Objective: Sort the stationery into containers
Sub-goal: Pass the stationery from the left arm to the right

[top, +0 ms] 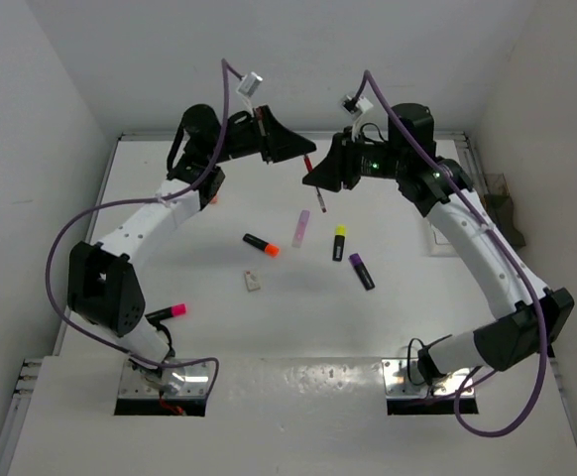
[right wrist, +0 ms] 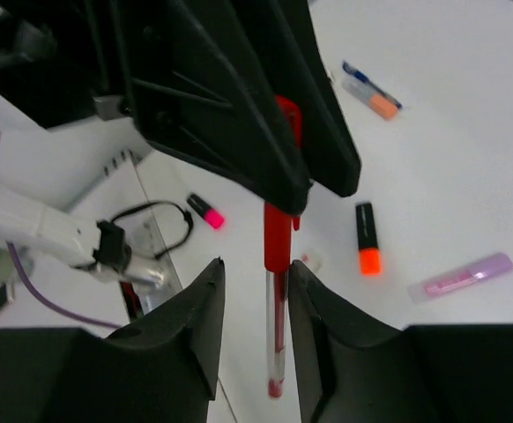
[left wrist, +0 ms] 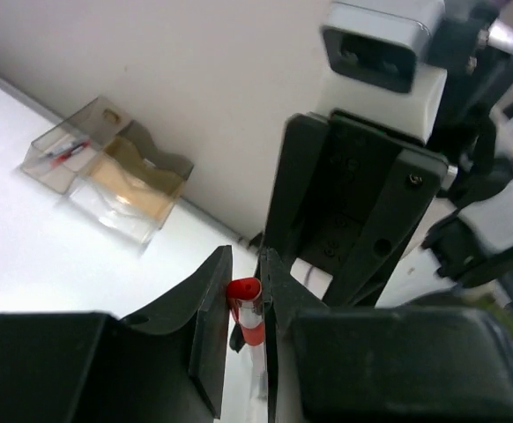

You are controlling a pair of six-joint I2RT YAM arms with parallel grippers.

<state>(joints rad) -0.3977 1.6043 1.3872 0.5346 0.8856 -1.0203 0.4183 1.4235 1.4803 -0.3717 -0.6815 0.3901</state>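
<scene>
Handover is my reading: the left tool [left wrist: 246, 291] clamps the red pen [right wrist: 278, 233] by its capped end while the right tool [right wrist: 256, 269] stands slackly parted around the barrel, so the pen hangs above the tabletop [top: 269, 317].

Eraser [top: 253, 282] front of highlighter [top: 261, 244], marker [top: 300, 228] to its R

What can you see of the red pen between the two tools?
The red pen is thin, with a red cap over a clear plastic barrel that ends in a red tip. It is held in the air, off the table. The left tool pinches its cap. The right tool flanks the barrel, jaws parted, with a gap on one side.
</scene>
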